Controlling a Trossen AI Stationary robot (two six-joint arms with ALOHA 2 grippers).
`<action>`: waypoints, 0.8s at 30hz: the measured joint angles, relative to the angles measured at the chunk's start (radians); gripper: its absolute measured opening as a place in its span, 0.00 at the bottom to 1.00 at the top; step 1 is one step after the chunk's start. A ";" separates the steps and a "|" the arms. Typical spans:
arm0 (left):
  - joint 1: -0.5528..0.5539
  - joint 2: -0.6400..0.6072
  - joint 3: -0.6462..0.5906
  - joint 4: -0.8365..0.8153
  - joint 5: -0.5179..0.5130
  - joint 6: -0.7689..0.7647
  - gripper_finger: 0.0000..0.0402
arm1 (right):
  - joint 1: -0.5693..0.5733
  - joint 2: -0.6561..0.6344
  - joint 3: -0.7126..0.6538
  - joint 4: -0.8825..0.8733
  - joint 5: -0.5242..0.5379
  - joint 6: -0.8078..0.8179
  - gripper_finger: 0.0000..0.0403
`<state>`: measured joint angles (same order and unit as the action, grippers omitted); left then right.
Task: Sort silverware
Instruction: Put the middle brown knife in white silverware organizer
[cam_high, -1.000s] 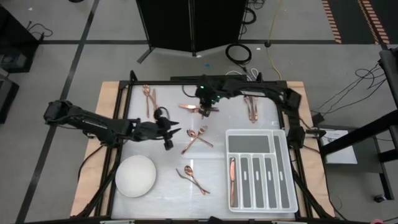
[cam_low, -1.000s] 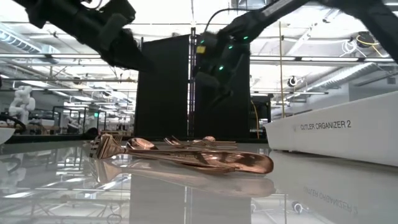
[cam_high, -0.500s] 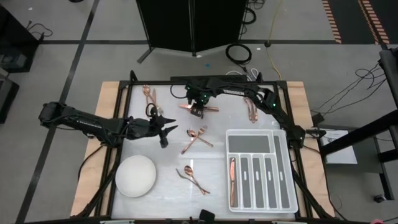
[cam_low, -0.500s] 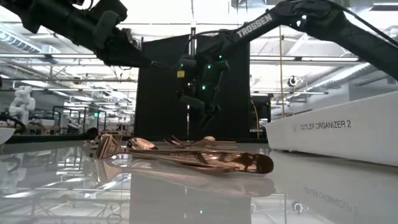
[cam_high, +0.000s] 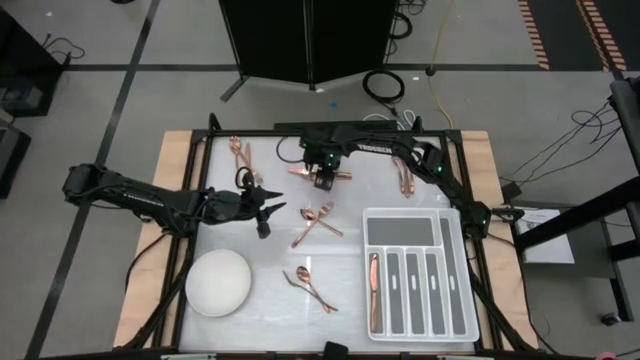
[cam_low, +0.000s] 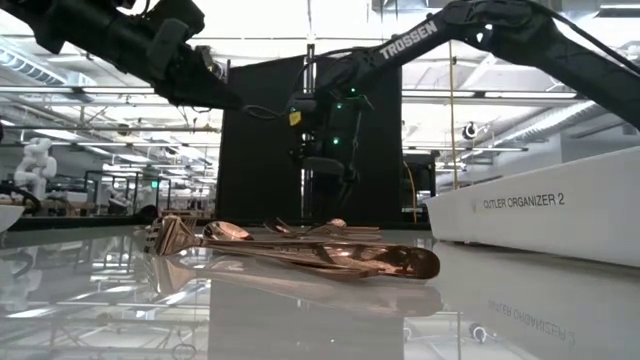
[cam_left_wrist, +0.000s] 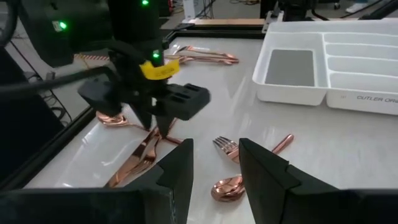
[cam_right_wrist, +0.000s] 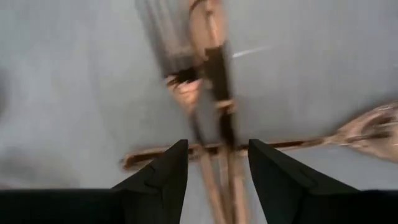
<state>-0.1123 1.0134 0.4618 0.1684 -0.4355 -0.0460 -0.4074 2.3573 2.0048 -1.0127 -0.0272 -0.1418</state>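
Copper silverware lies scattered on the white table. A small crossed group (cam_high: 303, 172) lies at the far centre, and my right gripper (cam_high: 322, 182) points down over it, open. In the right wrist view these pieces (cam_right_wrist: 214, 93) run between its fingers; touch does not show. A fork and spoon (cam_high: 318, 222) lie crossed at the centre. My left gripper (cam_high: 268, 214) hovers open just left of them, with nothing between its fingers (cam_left_wrist: 180, 168). One knife (cam_high: 374, 290) lies in the grey divided tray (cam_high: 452, 216).
A white round bowl (cam_high: 218, 283) sits at the near left. Three pieces (cam_high: 238, 152) lie at the far left, more (cam_high: 403, 175) at the far right above the tray, and a spoon (cam_high: 310, 286) near the front centre.
My right gripper has come down toward the far-centre silverware, tipping from a slant to point nearly straight down.
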 joint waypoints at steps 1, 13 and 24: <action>0.000 0.000 0.000 0.000 0.006 0.000 0.32 | 0.004 0.000 0.000 -0.008 0.000 -0.001 0.40; 0.000 0.000 0.000 0.001 0.013 0.000 0.32 | -0.047 0.000 -0.011 -0.066 0.002 -0.002 0.40; 0.000 0.000 0.000 0.000 0.013 0.000 0.32 | -0.058 -0.011 -0.118 -0.058 -0.008 0.029 0.39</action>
<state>-0.1123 1.0134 0.4618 0.1686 -0.4225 -0.0460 -0.4656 2.3467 1.8873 -1.0703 -0.0349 -0.1131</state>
